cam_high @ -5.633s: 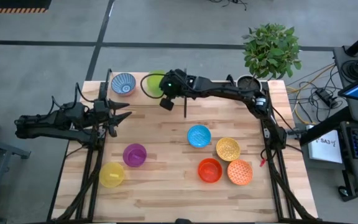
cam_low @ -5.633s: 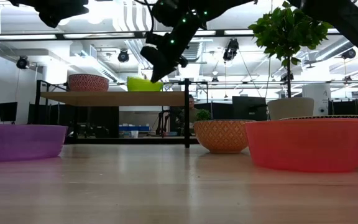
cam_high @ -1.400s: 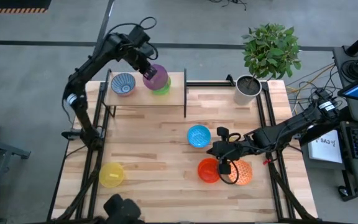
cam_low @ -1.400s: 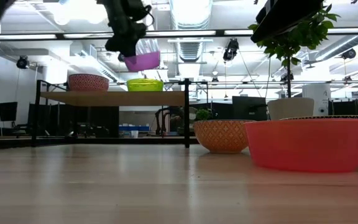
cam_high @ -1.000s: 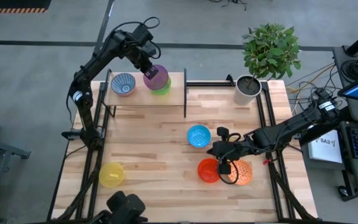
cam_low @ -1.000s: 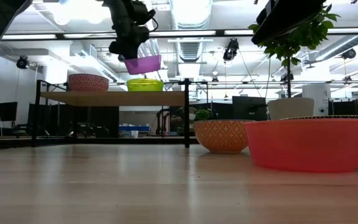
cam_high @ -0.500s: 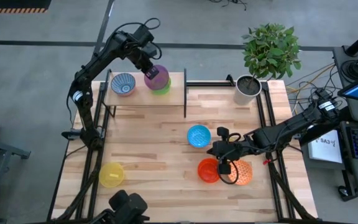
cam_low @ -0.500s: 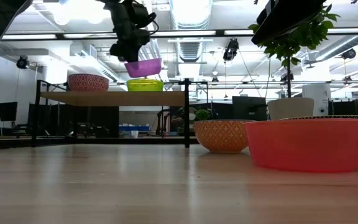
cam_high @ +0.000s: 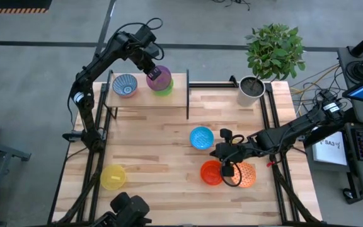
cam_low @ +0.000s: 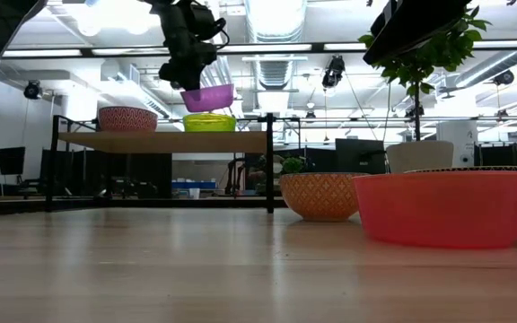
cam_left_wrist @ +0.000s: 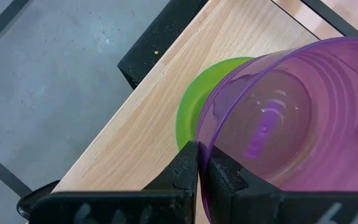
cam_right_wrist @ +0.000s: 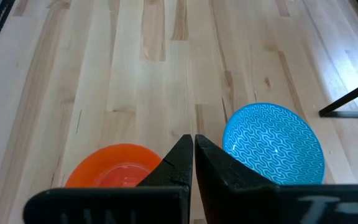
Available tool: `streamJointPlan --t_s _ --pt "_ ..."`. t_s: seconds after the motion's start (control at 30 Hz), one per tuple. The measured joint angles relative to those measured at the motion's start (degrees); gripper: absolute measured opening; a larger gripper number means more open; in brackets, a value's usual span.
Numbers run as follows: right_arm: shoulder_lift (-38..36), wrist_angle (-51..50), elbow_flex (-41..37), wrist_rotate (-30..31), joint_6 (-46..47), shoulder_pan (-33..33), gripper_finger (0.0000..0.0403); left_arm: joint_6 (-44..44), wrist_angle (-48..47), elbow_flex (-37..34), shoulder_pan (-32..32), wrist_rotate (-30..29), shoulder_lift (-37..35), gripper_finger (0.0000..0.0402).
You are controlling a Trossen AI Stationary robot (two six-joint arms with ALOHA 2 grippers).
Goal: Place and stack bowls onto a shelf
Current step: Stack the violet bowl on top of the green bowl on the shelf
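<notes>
My left gripper point(cam_high: 150, 71) is shut on a purple bowl point(cam_high: 159, 77), held just above a green bowl point(cam_high: 165, 89) that stands on the shelf point(cam_high: 137, 98) at the table's far left. A blue-white patterned bowl point(cam_high: 125, 84) stands on the shelf beside it. In the low view the purple bowl point(cam_low: 208, 97) is close over the green bowl point(cam_low: 209, 122). My right gripper point(cam_high: 215, 153) is shut and empty, between the light blue bowl point(cam_high: 201, 137) and the red-orange bowl point(cam_high: 211, 173). My left gripper pinches the purple bowl's rim point(cam_left_wrist: 205, 144), one finger inside the bowl and one outside. The fingers come from above and from the far-left side. The bowl is lifted clear, slightly tilted, its opening up, over the green bowl point(cam_left_wrist: 194, 109).
A yellow bowl point(cam_high: 113, 177) stands near the table's left front. A speckled orange bowl point(cam_high: 245, 175) stands beside the red-orange one; my right arm covers the spot behind it. A white plant pot point(cam_high: 251, 89) stands at the far right. The shelf's black frame point(cam_high: 188, 101) stands at the table's far left.
My left gripper has picked up the purple bowl from the table and carried it over the green bowl on the shelf. My right arm has moved away from the shelf.
</notes>
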Motion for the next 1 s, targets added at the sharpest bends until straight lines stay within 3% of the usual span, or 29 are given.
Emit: streamJointPlan --t_s 0.3,0.73,1.0 --pt "0.0 0.0 0.0 0.0 0.0 0.0 0.0009 0.0 0.0 0.0 0.0 0.0 0.0 0.0003" --pt "0.0 0.0 0.0 0.0 -0.1 0.0 0.0009 0.1 0.8 0.0 0.0 0.0 0.0 0.0067" --pt "0.0 0.0 0.0 0.0 -0.2 0.0 0.0009 5.4 2.6 0.0 -0.1 0.4 0.0 0.0067"
